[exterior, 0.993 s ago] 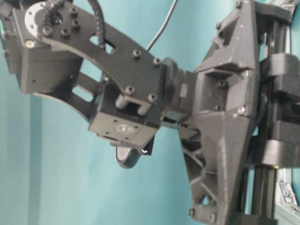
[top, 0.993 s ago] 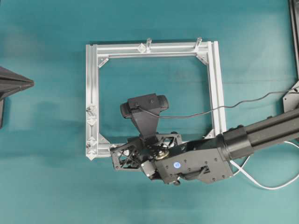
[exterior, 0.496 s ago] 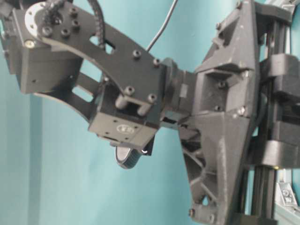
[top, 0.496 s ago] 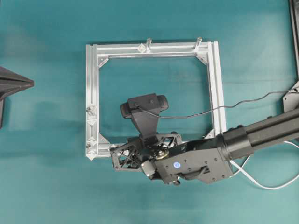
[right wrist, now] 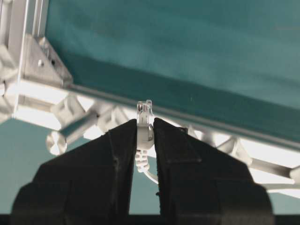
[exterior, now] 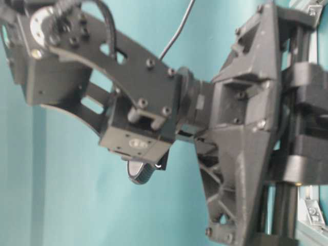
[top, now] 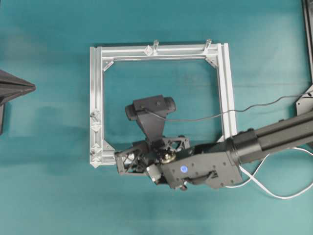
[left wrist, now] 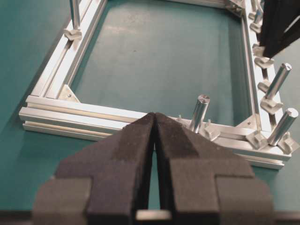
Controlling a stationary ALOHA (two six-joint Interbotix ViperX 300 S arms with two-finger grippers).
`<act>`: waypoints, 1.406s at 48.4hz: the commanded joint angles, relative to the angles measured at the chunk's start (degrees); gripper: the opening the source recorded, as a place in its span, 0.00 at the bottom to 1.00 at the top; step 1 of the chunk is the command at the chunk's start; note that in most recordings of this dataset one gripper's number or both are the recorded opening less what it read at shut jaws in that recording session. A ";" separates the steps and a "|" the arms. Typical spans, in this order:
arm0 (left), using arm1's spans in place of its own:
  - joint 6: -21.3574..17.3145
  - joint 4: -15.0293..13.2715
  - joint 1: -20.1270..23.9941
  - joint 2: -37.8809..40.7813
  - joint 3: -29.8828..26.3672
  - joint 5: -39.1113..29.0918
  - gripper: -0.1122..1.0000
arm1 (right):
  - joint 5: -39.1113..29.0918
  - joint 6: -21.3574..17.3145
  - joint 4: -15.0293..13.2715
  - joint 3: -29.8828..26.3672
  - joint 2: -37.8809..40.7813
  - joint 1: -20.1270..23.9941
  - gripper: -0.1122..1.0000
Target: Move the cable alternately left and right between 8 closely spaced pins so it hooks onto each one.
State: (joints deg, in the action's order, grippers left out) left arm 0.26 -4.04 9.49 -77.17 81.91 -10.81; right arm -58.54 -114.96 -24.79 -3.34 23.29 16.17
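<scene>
- A teal table (top: pixel 49 196) is carrying the silver frame (top: pixel 96 98).
- The right gripper (right wrist: pixel 144 129) is pinching the cable (right wrist: pixel 143 140) by its plug, likely for threading the pins (top: pixel 96 128).
- The left gripper (left wrist: pixel 154 123) is idling, fingers (left wrist: pixel 136 140) nearly together.

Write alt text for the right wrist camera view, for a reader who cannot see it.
The right gripper pinches the cable just behind its small clear plug, which sticks up past the black fingertips. Beyond lies a silver frame rail on a teal table.
</scene>
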 commanded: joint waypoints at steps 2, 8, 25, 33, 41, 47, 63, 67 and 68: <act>0.44 0.09 -0.09 0.53 -0.62 0.53 0.10 | -0.09 1.14 -0.26 -0.35 -1.14 -0.97 0.23; 0.44 0.18 -0.09 0.62 -0.62 0.62 0.10 | 0.00 3.52 -0.26 -0.18 -1.14 -2.46 0.23; 0.44 0.18 -0.09 0.62 -0.62 0.62 0.10 | 1.67 9.49 -0.26 -0.18 -1.23 -7.12 0.23; 0.44 0.18 -0.09 0.62 -0.62 0.53 0.10 | 3.96 10.55 -0.26 -0.44 -1.14 -8.35 0.23; 0.44 0.18 -0.09 0.62 -0.62 0.53 0.10 | 5.01 10.55 -0.26 -0.44 -1.05 -8.53 0.23; 0.44 0.18 -0.09 0.62 -0.62 0.53 0.10 | 6.33 10.63 -0.35 -1.05 -0.53 -8.61 0.23; 0.44 0.18 -0.09 0.62 -0.62 0.53 0.10 | 8.53 10.81 -1.85 -6.86 3.60 -8.61 0.23; 0.44 0.18 -0.09 0.53 -0.62 0.53 0.10 | 8.53 10.99 -2.02 -8.00 4.31 -8.70 0.23; 0.44 0.18 -0.18 0.53 -0.70 0.53 0.10 | 8.53 11.07 -2.02 -8.26 4.48 -8.70 0.23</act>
State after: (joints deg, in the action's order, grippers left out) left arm 0.26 -4.04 9.49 -77.17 81.91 -10.81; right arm -50.27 -104.24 -26.28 -9.32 28.83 7.56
